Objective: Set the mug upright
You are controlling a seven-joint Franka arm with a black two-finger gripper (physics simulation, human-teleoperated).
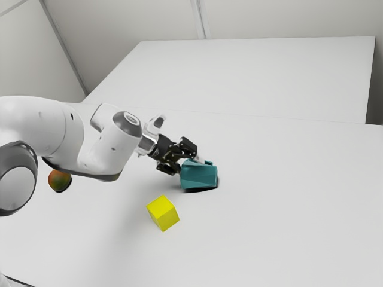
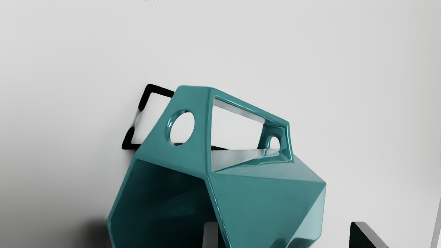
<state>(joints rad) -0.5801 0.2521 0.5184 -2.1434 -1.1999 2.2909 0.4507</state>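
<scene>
The teal faceted mug (image 1: 198, 175) lies on its side on the white table, beside the gripper (image 1: 184, 160). Its handle, angular and pierced by round holes, stands out from the body in the wrist view, where the dark mouth of the mug (image 2: 268, 203) also shows. The gripper (image 2: 287, 236) is open: one fingertip (image 2: 211, 234) is at the mouth, overlapping the dark interior, and the other is outside the body with a gap to it. A side wall of the mug lies between them. Whether the nearer fingertip touches the wall, I cannot tell.
On the table (image 1: 287, 239), a yellow cube (image 1: 163, 213) sits close to the mug, toward the exterior view's bottom. A round orange and green fruit (image 1: 59, 180) rests near the arm at the exterior view's left. A raised white surface (image 1: 257, 75) stands behind.
</scene>
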